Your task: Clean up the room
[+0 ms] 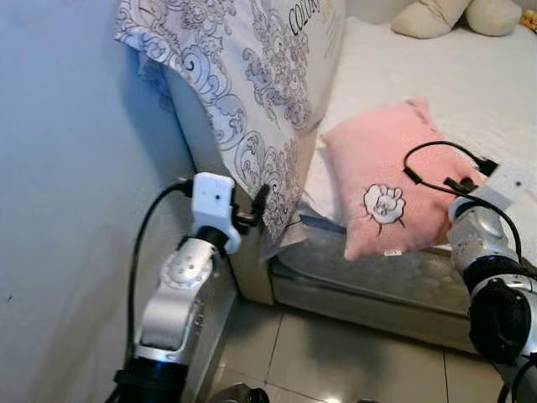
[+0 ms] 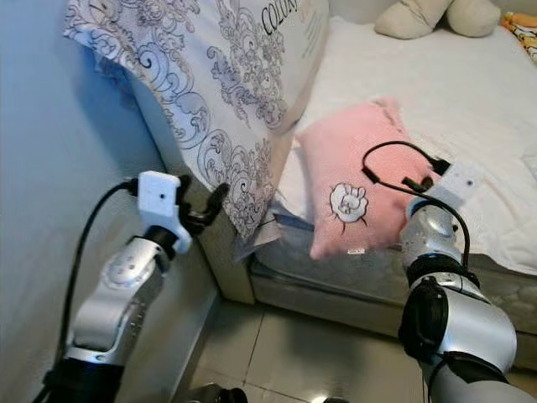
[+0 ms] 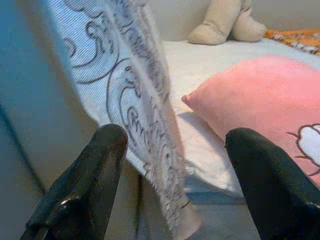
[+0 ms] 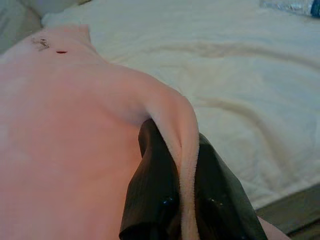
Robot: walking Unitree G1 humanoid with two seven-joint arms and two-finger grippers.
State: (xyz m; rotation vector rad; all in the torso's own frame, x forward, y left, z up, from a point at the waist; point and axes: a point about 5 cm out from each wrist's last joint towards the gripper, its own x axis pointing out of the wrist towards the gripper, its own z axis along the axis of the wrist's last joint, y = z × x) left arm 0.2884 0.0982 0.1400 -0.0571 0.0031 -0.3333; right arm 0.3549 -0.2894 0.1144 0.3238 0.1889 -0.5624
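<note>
Your right claw point(image 4: 182, 200) is pinched on the edge seam of one pink pillow point(image 1: 386, 180); in the right wrist view both black fingers point(image 4: 150, 190) press that seam from either side. The pillow bears one white embroidered sheep and lies at the near edge of the bed point(image 1: 453, 84), partly overhanging the mattress side, directly ahead of that claw.

Your left claw point(image 3: 172, 170) stands spread, holding nothing. Its two fingers point(image 3: 85, 185) sit on either side of the hanging lower edge of one patterned white-and-grey cloth point(image 1: 252, 92), which drapes over the bed's end; whether they touch it you cannot tell from these views. The pink pillow lies beyond and to the right of this claw.

One beige plush toy point(image 1: 457, 15) rests at the far side of the bed, well apart from both claws. A pale wall point(image 1: 67, 168) stands just left of your left arm, tiled floor point(image 1: 336, 353) below.
</note>
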